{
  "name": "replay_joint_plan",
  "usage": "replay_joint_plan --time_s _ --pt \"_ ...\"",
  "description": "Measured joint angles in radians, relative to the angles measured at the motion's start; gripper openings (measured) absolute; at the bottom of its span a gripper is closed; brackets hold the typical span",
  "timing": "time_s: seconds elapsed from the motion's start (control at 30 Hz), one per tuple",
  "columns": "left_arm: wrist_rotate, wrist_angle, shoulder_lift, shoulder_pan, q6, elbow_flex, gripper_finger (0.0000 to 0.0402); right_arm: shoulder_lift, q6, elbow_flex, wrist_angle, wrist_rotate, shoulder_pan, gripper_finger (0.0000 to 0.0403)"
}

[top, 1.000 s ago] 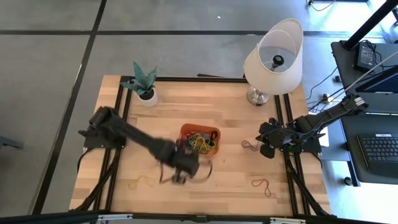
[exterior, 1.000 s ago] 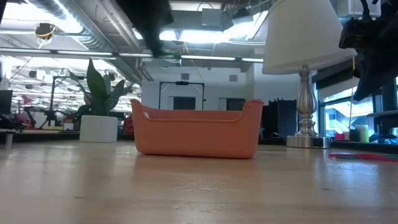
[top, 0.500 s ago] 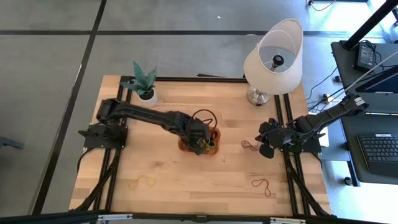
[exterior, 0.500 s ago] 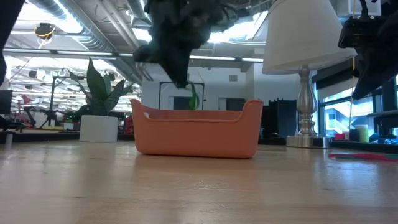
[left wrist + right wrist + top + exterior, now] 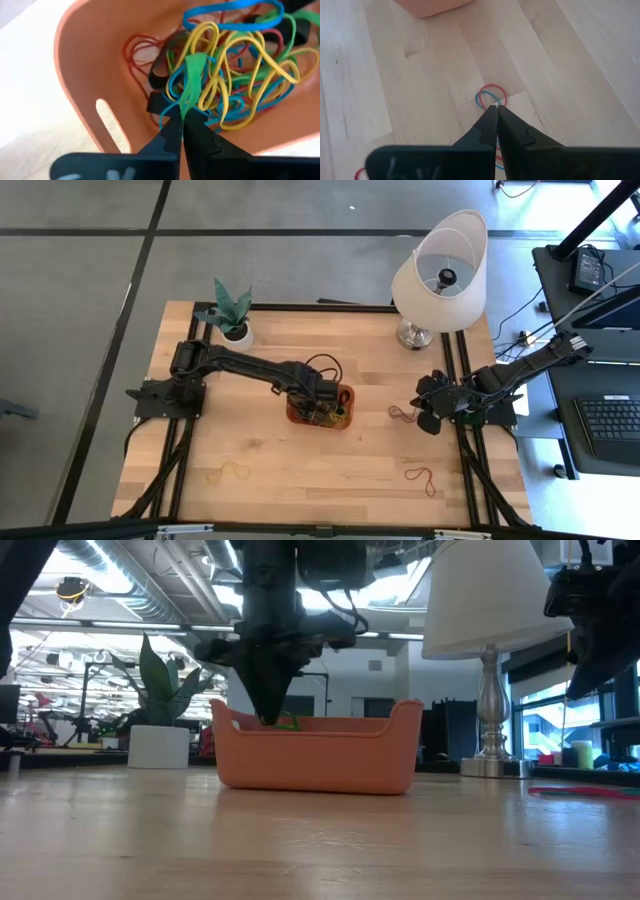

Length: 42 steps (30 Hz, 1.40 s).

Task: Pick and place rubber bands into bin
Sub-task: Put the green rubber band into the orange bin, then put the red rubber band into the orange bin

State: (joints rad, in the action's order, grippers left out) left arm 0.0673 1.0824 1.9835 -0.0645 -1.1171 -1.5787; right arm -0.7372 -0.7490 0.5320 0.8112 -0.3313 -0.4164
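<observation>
Left end effector (image 5: 181, 116) pinched on green rubber band (image 5: 191, 75), band hanging straight down over bin (image 5: 75, 60) pile (release next). Right end effector (image 5: 428, 406) closed, empty, idle at counter's 3 o'clock.

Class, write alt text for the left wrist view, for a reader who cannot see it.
The left gripper, shut, pinches a green rubber band just above a tangle of yellow, blue, red and black bands inside the orange bin. Pale wooden table shows beside the bin.

- White lamp (image 5: 440, 272) on the tabletop (image 5: 260, 450), beyond the right hand (image 5: 428, 405).
- Potted plant (image 5: 232, 315) beyond the left hand (image 5: 318, 410).
- Keyboard (image 5: 610, 418) outside the right hand.
</observation>
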Motion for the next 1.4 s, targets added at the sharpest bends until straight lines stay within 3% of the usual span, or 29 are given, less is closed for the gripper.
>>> replay_joint_plan --time_s 0.2,0.57,0.8,1.13,1.33,1.4 --pt "0.008 -0.001 -0.006 0.015 -0.023 0.0 0.0022 0.0 0.0 0.0 0.0 0.0 0.0 0.0016" --pt "0.001 -0.001 -0.006 0.015 -0.008 0.0 0.0092 0.0 0.001 0.0 0.0 0.0 0.0 0.0016" --pt "-0.015 0.006 -0.024 0.018 0.023 -0.001 0.0109 0.0 0.024 0.0 0.0 -0.003 0.0 0.0016" --pt "0.075 0.099 -0.128 0.011 0.112 -0.03 0.0087 0.0 0.021 0.0 -0.002 -0.014 0.0 0.0016" --pt "0.16 0.105 -0.21 -0.064 0.26 -0.031 0.0013 0.0 0.021 0.0 -0.024 -0.015 0.0 0.0016" --pt "0.187 0.105 -0.232 -0.095 0.305 -0.03 0.0006 0.0 0.027 0.0 -0.055 -0.016 0.0 0.0016"
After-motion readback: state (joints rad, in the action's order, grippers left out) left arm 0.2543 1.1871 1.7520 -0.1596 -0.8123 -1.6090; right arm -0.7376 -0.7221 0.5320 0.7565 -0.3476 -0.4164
